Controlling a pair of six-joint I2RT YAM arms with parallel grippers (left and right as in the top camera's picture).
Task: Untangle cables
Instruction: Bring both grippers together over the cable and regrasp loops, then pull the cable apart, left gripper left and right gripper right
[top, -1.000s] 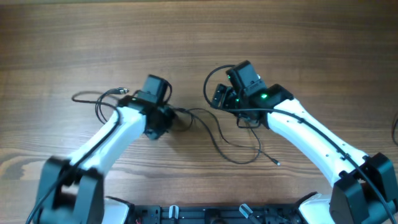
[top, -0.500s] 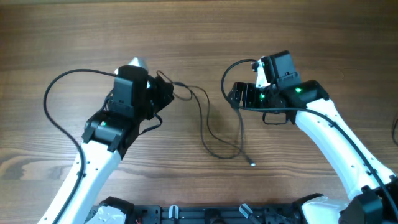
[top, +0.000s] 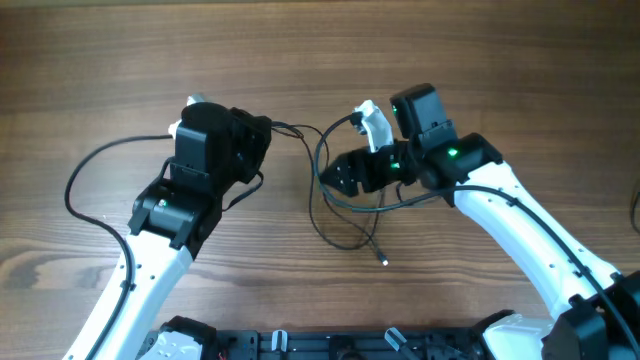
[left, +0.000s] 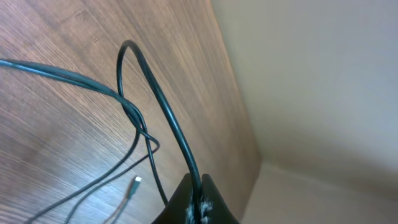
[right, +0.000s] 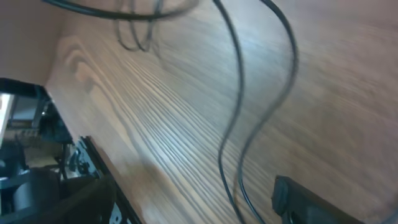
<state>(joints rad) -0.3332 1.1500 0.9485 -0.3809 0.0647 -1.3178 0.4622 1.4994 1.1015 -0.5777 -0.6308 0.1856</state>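
The cables (top: 322, 200) are thin black cords crossing in loops at the table's middle, with one silvery plug tip (top: 386, 262) lying on the wood. One cord sweeps out in a wide loop (top: 72, 190) to the left. My left gripper (top: 260, 137) is shut on a cord; in the left wrist view that cord (left: 163, 106) rises from the pinched fingertips (left: 200, 200) and arcs over the tangle. My right gripper (top: 333, 177) hovers open at the loops' right side. In the blurred right wrist view two strands (right: 235, 155) run beside its dark finger (right: 301, 200) without being gripped.
A black rig (top: 300, 345) lines the table's near edge. Another dark cord (top: 636, 205) shows at the far right edge. In the left wrist view a pale wall (left: 323, 93) stands beyond the wooden table (left: 56, 124).
My right arm has swung left and up toward the central loops, and its jaws have narrowed a little. The left gripper stays shut on its cord; the loops have shifted.
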